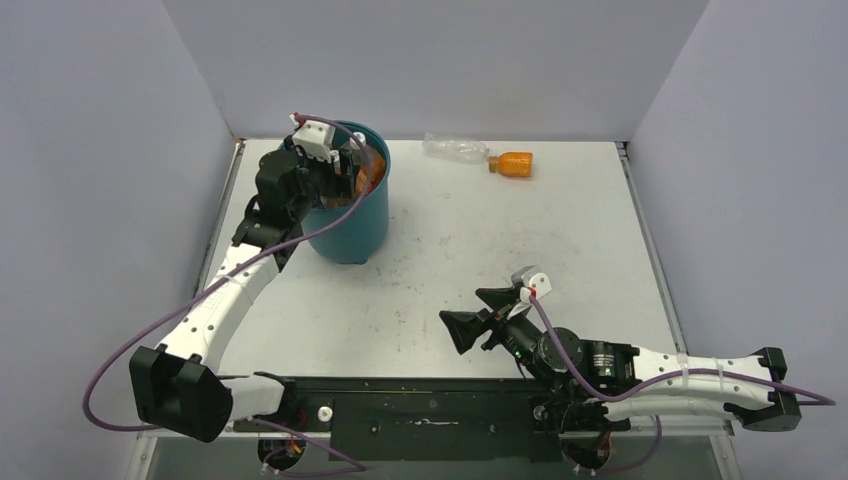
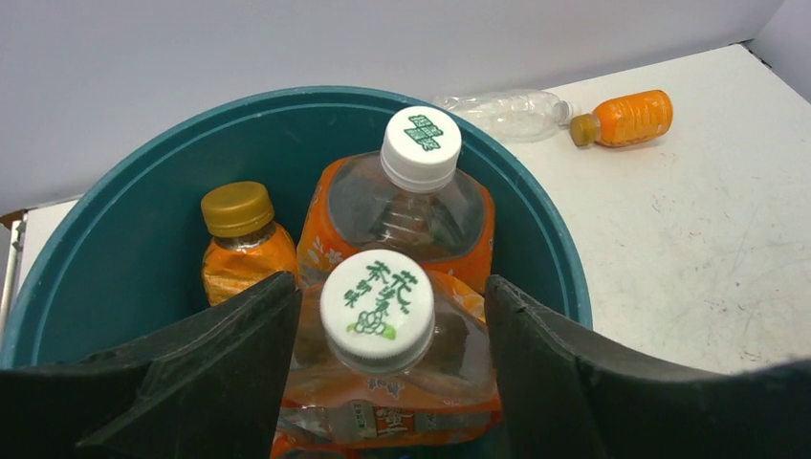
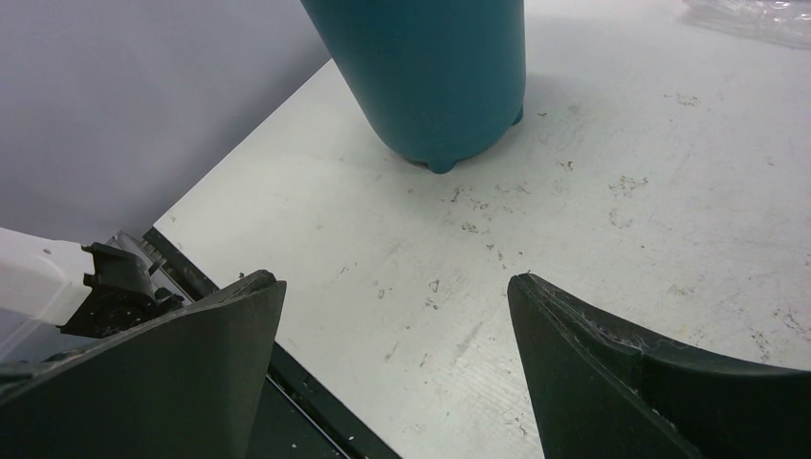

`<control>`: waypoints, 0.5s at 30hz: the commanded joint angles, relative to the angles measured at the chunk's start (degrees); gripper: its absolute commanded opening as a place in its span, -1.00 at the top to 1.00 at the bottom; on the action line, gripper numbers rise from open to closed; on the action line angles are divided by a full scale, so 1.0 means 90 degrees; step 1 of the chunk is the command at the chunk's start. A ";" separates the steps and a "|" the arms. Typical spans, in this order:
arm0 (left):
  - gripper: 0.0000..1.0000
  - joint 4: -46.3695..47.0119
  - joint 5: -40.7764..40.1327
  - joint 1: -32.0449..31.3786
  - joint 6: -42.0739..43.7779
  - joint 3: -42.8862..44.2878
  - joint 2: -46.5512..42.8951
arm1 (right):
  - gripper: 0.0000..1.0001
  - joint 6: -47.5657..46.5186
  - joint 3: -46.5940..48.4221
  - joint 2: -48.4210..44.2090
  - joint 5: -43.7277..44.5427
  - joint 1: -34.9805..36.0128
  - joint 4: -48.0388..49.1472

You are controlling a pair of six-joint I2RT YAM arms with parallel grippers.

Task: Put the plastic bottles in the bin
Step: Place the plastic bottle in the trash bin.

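- The left gripper [image 2: 390, 287] hangs over the mouth of the teal bin [image 2: 143, 201], its fingers apart on either side of a clear bottle with an orange label [image 2: 383, 359]. The white cap stands free between them. I cannot tell whether the fingers press on the bottle's sides.
- That bottle stands upright inside the bin. Just behind it is a second clear orange-labelled bottle [image 2: 411, 196], also upright and white-capped.
- A small orange bottle with a gold cap [image 2: 239, 249] stands to their left, against the bin's inner wall.
- The bin stands near the far left corner of the table [image 1: 560, 260].
- Two bottles lie on their sides at the table's far edge, well apart from the bin: a crumpled clear one [image 1: 455, 150] and an orange one [image 1: 513, 163], end to end.
- The right gripper [image 1: 478, 312] hovers high near the table's near edge, jaws wide apart with nothing between them.
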 commanded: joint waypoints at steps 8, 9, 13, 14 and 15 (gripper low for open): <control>-0.70 -0.0309 -0.0369 -0.0206 -0.0142 0.0691 -0.0971 | -0.79 -0.0039 0.0051 -0.0019 0.0121 0.0041 0.0194; -0.77 -0.0330 -0.0445 -0.0223 -0.0155 0.0718 -0.1043 | -0.79 -0.0047 0.0061 -0.0022 0.0129 0.0040 0.0186; -0.85 -0.0330 -0.0921 -0.0251 -0.0246 0.0654 -0.1381 | -0.79 -0.0070 0.0091 -0.0063 0.0138 0.0032 0.0164; -0.86 -0.0306 -0.1079 -0.0251 -0.0283 0.0578 -0.1483 | -0.79 -0.0079 0.0091 -0.0072 0.0149 0.0034 0.0159; -0.86 -0.0278 -0.1291 -0.0251 -0.0310 0.0477 -0.1584 | -0.79 -0.0086 0.0091 -0.0088 0.0158 0.0035 0.0155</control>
